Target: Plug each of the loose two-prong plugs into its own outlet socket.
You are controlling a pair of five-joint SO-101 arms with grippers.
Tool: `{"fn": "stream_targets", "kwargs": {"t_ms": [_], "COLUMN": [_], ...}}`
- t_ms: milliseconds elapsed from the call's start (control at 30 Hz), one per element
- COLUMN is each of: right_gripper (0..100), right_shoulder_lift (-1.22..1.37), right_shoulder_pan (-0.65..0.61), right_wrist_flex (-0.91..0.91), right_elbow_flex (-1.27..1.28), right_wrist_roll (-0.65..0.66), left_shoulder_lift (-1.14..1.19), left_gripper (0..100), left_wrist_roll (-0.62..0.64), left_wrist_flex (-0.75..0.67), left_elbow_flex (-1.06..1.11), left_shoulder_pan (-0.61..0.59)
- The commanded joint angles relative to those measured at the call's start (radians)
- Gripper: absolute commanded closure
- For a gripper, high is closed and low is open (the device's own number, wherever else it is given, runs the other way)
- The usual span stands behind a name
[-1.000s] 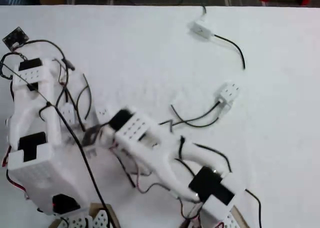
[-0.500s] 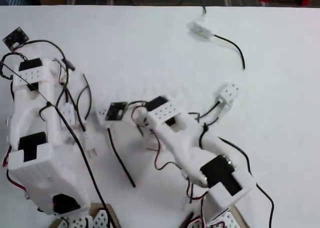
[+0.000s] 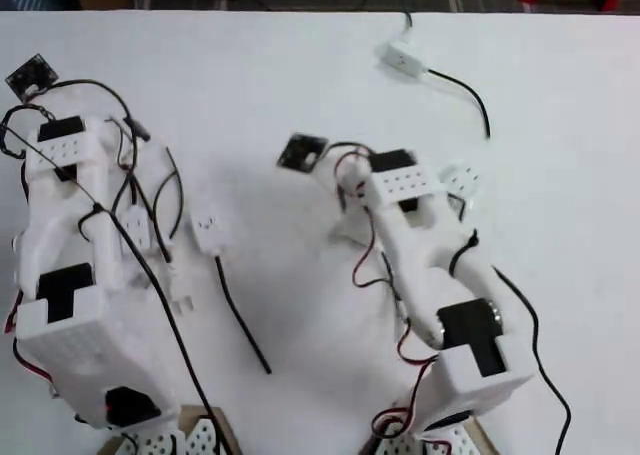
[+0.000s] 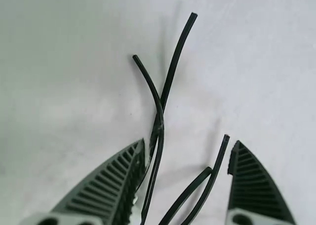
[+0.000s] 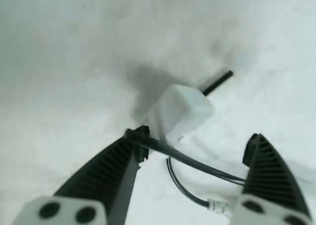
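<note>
The right gripper [image 5: 197,136], wide open and empty, hangs over a small white plastic block [image 5: 180,111] with a black cord [image 5: 217,82], half hidden under that arm from above, while the left gripper [image 4: 187,145] gapes empty around thin black wires [image 4: 159,111]; a white plastic plug [image 3: 207,230] lies between the arms.

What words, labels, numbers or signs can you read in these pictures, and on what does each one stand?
No text can be read anywhere in these pictures.
Near white block on its black cable: plain faces, no print visible.
Far white block on its cable: no legible marking.
Small dark board beside an arm: any marks on it are too small to read.
</note>
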Motion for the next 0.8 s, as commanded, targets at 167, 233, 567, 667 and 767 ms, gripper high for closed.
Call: {"fn": "stream_targets", "kwargs": {"t_ms": [167,233,567,667,767], "right_gripper": [69.0,69.0,69.0,69.0,69.0], "right_shoulder_lift": [-0.008,-0.008,-0.117,-0.183,-0.203], "right_shoulder_pan": [0.337,0.398,0.44,0.349,0.249], "right_wrist_flex": [-0.013,-0.015,0.107,0.216,0.236], "right_elbow_flex": [-0.046,-0.051,-0.06,-0.055,-0.055], "right_wrist_roll": [0.149,0.203,0.252,0.222,0.083], "left_shoulder_lift": [-0.005,-0.005,-0.005,-0.005,-0.005], "left_gripper": [72,72,72,72,72], "left_wrist_roll": [0.006,0.006,0.006,0.006,0.006], "left_wrist_flex": [-0.02,-0.02,-0.02,-0.02,-0.02], "left_elbow_flex": [-0.003,-0.003,-0.003,-0.003,-0.003], "left_shoulder_pan": [0.01,0.01,0.01,0.01,0.01]}}
